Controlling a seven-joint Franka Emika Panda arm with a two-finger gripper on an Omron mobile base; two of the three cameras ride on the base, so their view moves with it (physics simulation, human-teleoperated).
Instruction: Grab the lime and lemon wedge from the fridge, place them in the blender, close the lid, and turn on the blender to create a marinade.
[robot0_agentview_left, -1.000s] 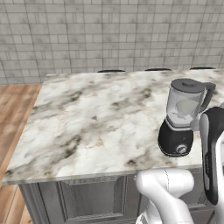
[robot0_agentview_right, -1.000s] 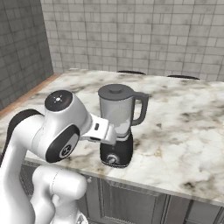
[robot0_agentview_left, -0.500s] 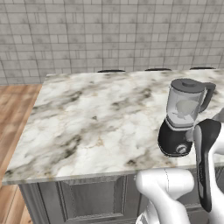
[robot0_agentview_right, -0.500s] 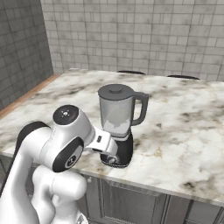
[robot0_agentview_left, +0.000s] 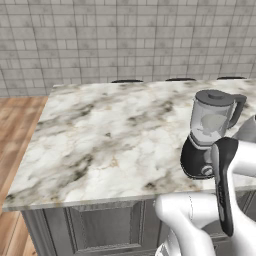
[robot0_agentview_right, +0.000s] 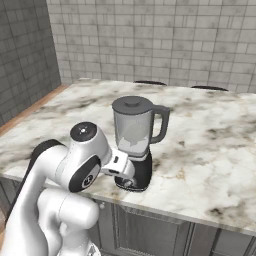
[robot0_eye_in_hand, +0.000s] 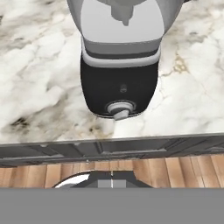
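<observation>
A blender is standing near the front edge of a marble-topped kitchen island, its black rounded base sitting flat on the stone and its silver knob facing out toward the room. The clear grey-tinted jar is sitting upright on the base, its dark side handle pointing away to the right in the right base view. The dark lid is resting on top of the jar, covering its mouth. Something pale is showing through the jar wall, too blurred to tell what it is.

The robot's white arm is bending low in front of the island, its wrist reaching toward the blender's base. The gripper is hanging level with the island's front edge, just short of the knob and pointing straight at it; in the hand view the two dark finger tips are lying pressed together with no gap between them, holding nothing. In the right base view the hand is ending just beside the lower front of the base; whether it is touching the knob cannot be told from here.

Grey panelled cabinet fronts are running beneath the marble top, a wooden floor is stretching to the left, and a grey tiled wall is rising behind the island.
</observation>
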